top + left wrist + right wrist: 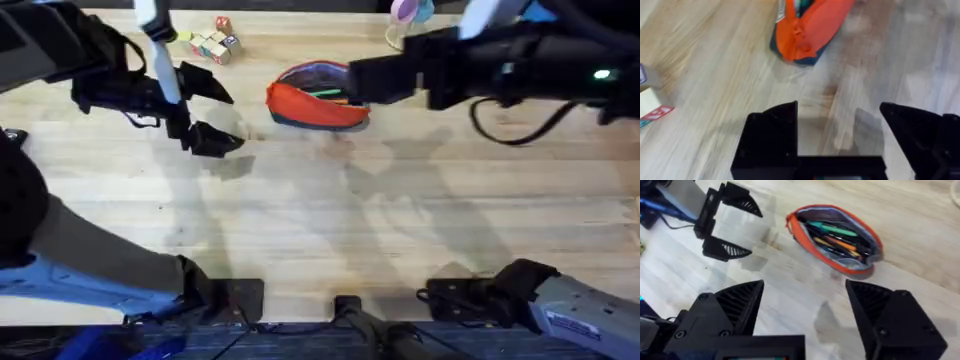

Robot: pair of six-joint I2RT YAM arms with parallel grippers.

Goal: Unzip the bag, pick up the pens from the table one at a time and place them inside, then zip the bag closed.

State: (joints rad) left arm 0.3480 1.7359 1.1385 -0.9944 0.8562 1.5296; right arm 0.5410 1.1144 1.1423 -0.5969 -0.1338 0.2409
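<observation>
Evidently the soft orange fabric pouch (835, 237) lies unzipped with pens (836, 236) inside, both grippers (205, 110) (805, 307) wide and empty, presumably awaiting zipping.

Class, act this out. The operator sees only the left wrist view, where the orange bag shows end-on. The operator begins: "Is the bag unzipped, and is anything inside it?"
Observer: Yes, it's unzipped. The right wrist view shows the bag gaping open, with several pens lying inside, one green and one orange among them.
Operator: Where is the right gripper, and is it holding anything?
Observer: It holds nothing. The right gripper is open above the table, short of the bag and not touching it.
</observation>
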